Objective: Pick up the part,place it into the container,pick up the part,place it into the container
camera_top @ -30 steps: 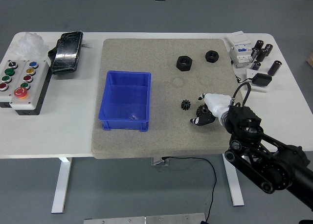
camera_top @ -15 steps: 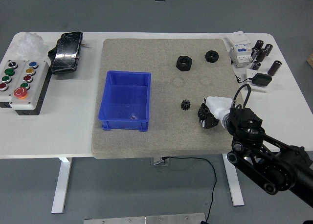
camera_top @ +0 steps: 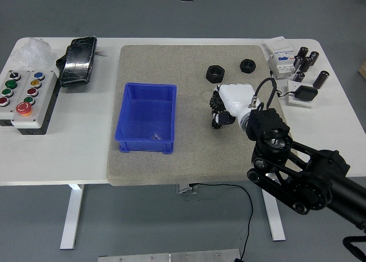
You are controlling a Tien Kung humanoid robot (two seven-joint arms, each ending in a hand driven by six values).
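Observation:
A small black gear (camera_top: 216, 124) lies on the beige mat (camera_top: 189, 159), to the right of the blue bin (camera_top: 146, 137). My right hand (camera_top: 220, 110), with its white back, comes in from the lower right and sits right over the gear, covering most of it. It grips another small black gear, held up off the mat. Two larger black nuts (camera_top: 215, 74) (camera_top: 247, 64) rest on the mat farther back. The bin is open-topped and holds only a small clear scrap. The left arm is out of view.
A button box (camera_top: 23, 99), a black pouch (camera_top: 78, 60) and a white crumpled wad (camera_top: 33, 49) are on the left of the table. White electrical parts (camera_top: 281, 60), dark cylinders (camera_top: 307, 60) and a black square piece (camera_top: 303, 93) crowd the right back corner.
My right hand has moved left and away from me, from the mat's right edge to directly above the small gear, which now shows only in part.

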